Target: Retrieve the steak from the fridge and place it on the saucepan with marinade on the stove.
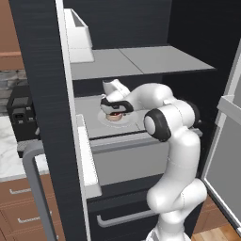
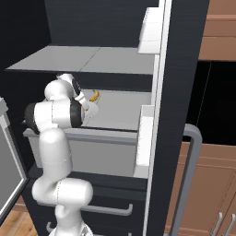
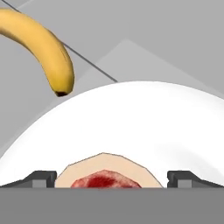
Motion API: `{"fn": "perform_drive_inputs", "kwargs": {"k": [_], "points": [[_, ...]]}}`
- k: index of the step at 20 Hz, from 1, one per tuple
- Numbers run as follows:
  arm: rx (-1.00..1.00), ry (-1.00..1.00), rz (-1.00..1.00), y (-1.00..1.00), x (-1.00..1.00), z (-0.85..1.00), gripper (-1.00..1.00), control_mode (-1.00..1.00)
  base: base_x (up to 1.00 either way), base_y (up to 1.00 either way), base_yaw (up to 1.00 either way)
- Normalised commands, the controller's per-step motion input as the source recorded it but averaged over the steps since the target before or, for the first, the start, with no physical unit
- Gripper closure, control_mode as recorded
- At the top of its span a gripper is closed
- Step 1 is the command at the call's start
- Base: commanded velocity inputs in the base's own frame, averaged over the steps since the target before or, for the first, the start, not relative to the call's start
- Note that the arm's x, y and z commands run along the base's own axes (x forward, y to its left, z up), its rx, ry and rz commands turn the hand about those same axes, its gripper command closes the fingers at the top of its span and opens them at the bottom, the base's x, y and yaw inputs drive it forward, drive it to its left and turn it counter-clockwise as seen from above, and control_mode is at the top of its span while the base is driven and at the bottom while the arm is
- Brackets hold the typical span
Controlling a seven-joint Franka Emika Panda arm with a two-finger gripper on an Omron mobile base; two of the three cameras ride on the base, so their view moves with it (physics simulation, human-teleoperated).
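Observation:
The fridge (image 1: 42, 94) stands open, and my arm reaches in over its middle grey shelf (image 1: 89, 110). The steak (image 1: 113, 116), a small red piece with a pale edge, lies on a white plate (image 1: 101, 116) on that shelf. My gripper (image 1: 114, 109) hangs open just above it. In the hand view the steak (image 3: 105, 180) lies between the two dark fingertips (image 3: 41, 178), which stand wide apart over the plate (image 3: 131, 118) and do not touch the meat. The saucepan, marinade and stove are out of view.
A yellow banana (image 3: 43, 43) lies on the shelf beyond the plate, also seen as the banana (image 2: 94, 96) behind my hand. An upper shelf (image 1: 141, 61) hangs close above. The door bin (image 1: 87, 155) and door edge (image 2: 159, 115) flank the opening.

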Motion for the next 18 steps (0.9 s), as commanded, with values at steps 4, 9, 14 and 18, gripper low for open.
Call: {"fn": "perform_drive_inputs", "kwargs": {"k": [4,9,14,18], "points": [[0.00,0.04,0.00,0.10,0.00,0.00,-1.00,-1.00,0.00,0.00,0.00],[0.00,0.01,0.00,0.08,0.00,0.00,1.00,-1.00,0.00,0.00,0.00],[0.00,0.00,0.00,0.00,0.00,0.00,1.00,-1.00,0.00,0.00,0.00],[0.00,0.00,0.00,0.00,0.00,0.00,1.00,-1.00,0.00,0.00,0.00]]}}
